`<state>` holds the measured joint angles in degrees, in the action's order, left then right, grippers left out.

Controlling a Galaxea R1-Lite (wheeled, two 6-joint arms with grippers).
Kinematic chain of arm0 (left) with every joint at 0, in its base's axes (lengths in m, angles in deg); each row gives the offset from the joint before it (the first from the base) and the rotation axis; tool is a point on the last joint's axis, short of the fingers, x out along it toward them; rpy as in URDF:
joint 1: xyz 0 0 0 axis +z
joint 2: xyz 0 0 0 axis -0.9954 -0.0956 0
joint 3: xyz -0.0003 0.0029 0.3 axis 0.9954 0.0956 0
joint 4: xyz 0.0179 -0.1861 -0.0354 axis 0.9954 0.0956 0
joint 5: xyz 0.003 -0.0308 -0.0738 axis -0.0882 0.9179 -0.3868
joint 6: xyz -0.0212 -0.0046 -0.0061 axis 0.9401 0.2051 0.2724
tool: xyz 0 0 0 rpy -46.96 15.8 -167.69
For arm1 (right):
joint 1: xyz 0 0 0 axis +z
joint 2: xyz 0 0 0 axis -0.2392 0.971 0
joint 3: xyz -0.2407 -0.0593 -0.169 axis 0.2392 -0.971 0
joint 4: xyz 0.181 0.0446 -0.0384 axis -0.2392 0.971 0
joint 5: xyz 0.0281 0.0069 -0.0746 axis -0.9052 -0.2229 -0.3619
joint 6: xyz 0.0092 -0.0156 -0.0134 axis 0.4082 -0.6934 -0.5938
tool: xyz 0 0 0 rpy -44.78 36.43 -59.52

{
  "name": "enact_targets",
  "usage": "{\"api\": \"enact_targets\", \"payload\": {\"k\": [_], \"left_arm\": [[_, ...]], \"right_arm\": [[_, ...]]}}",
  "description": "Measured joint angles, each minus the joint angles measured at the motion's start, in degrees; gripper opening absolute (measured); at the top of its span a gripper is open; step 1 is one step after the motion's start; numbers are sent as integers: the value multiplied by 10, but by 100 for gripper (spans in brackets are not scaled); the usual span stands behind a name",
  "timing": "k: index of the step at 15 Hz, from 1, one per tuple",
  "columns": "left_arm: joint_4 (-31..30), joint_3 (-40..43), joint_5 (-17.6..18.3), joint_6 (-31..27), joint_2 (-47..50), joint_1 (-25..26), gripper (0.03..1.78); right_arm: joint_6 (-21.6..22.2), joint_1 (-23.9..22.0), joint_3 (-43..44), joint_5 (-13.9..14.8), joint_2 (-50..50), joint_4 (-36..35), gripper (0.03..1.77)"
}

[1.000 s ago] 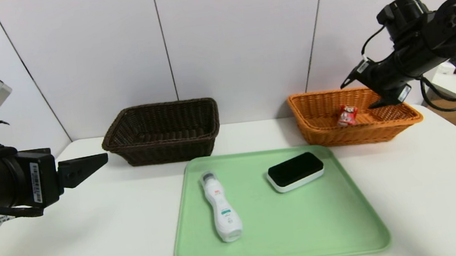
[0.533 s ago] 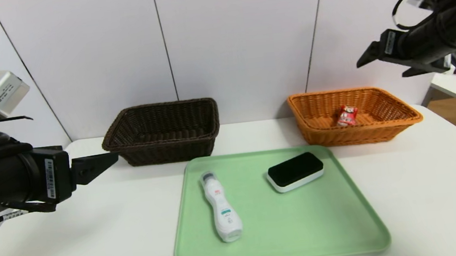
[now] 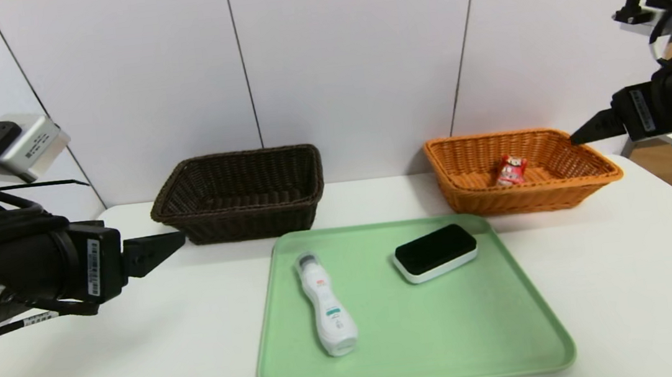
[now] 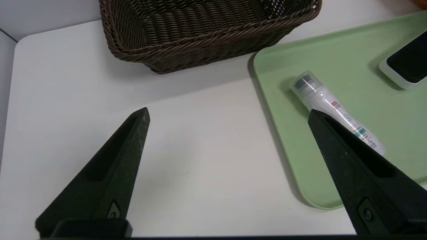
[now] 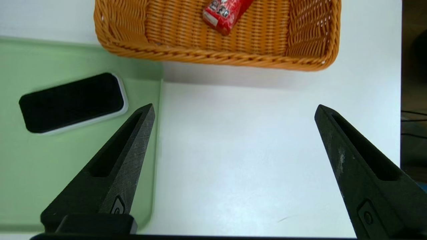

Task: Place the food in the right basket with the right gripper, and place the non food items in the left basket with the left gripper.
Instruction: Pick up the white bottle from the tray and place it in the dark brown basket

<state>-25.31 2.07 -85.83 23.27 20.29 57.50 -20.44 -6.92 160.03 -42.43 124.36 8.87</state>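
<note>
Head view: a green tray (image 3: pixel 497 296) on a white table (image 3: pixel 633 282) holds a white bottle (image 3: pixel 326 305) and a black-topped eraser (image 3: pixel 436 252). Behind it stand an empty brown basket (image 3: pixel 187 195) on the left and an orange basket (image 3: pixel 585 178) on the right, with a red snack (image 3: pixel 511 170) inside.

Left wrist view: the left gripper (image 4: pixel 228 111) hangs wide apart and empty above the table, beside the bottle.

Right wrist view: the right gripper (image 5: pixel 235 108) is spread wide, empty, over the table near the orange basket.

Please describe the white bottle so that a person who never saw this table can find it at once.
Find the green tray in front of the two wicker baskets. On its left half lies a slim white bottle with a clear cap. Its only neighbour on the tray is a flat black block with a white base.
</note>
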Motion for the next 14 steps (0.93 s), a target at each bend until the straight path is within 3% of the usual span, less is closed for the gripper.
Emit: {"api": "enact_targets", "payload": {"k": [3,7,14], "left_arm": [[14,-52,-39,16,-39,-32,169],[116,-176,-68,58,-114,-76,169],[318,-360,-76,224,-254,-177,169]], "right_arm": [[7,0,-34,2,-33,-1,168],[16,1,-82,4,-73,-1,169],[31,4,-113,7,-99,0,169]]}}
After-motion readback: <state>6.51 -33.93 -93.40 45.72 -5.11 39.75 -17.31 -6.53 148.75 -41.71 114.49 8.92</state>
